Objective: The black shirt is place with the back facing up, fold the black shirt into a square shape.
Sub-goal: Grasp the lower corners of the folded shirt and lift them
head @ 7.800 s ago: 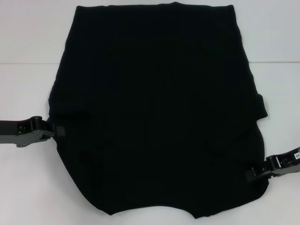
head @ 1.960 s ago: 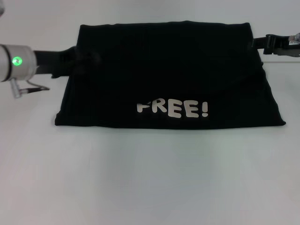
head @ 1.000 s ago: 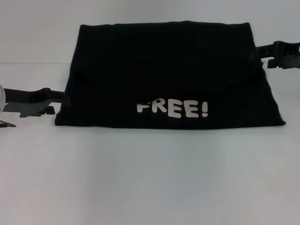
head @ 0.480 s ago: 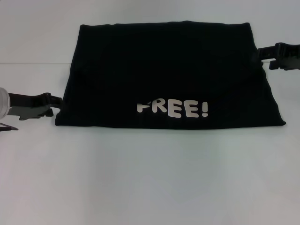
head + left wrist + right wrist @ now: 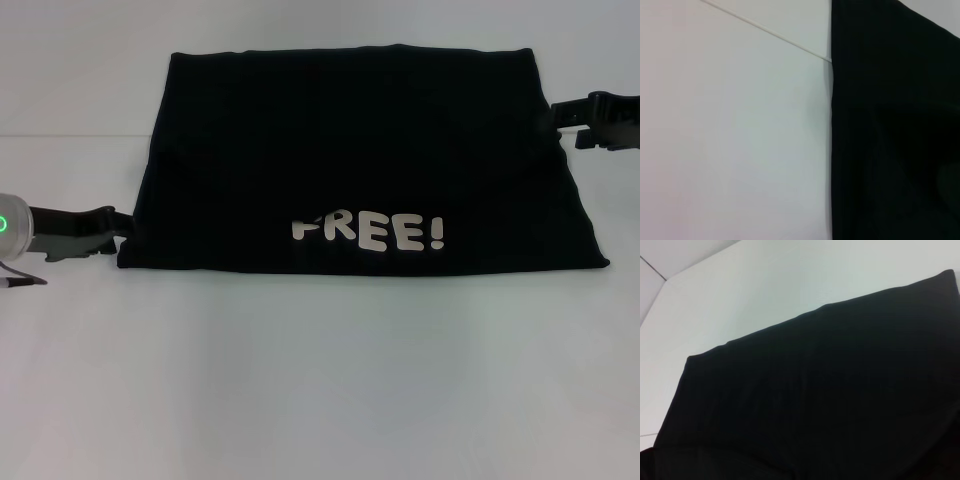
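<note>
The black shirt (image 5: pixel 350 150) lies folded in half on the white table, a wide rectangle. Pale "FREE!" lettering (image 5: pixel 368 232) faces up near its front edge. My left gripper (image 5: pixel 122 228) is open, low on the table just outside the shirt's front left corner. My right gripper (image 5: pixel 556 115) is open and empty, just off the shirt's right edge near the far right corner. The left wrist view shows the shirt's (image 5: pixel 895 125) straight edge on the table. The right wrist view shows the shirt's (image 5: pixel 815 390) plain surface.
The white table (image 5: pixel 320 380) runs wide in front of the shirt. A thin seam line (image 5: pixel 60 135) crosses the table at the far left and right.
The shirt was folded in half, bringing the lettering on top. In the last second my left gripper moved slightly down beside the front left corner. The right gripper hardly moved.
</note>
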You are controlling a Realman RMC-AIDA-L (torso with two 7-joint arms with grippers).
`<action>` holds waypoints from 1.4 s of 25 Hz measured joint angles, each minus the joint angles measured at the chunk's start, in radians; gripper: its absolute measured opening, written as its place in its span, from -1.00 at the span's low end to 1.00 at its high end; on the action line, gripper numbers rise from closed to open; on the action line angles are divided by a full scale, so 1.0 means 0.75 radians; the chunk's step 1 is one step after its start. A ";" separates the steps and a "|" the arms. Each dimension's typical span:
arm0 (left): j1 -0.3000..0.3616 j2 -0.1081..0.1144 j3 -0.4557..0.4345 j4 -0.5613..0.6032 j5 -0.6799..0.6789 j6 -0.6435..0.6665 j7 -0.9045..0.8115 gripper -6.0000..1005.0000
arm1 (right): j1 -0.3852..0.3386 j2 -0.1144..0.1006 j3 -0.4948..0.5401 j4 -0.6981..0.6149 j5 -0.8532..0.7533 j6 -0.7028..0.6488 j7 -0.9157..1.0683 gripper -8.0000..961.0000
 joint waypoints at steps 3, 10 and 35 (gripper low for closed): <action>0.000 -0.005 0.002 -0.004 0.000 0.004 0.001 -0.05 | -0.001 0.000 0.000 0.001 0.000 0.000 0.000 0.49; 0.000 -0.010 0.003 -0.011 0.000 0.022 0.002 -0.05 | -0.005 0.000 0.000 0.001 0.000 0.000 0.000 0.49; -0.017 -0.020 0.018 0.002 0.024 0.033 -0.002 -0.46 | -0.017 -0.008 0.028 0.001 0.008 -0.015 -0.003 0.49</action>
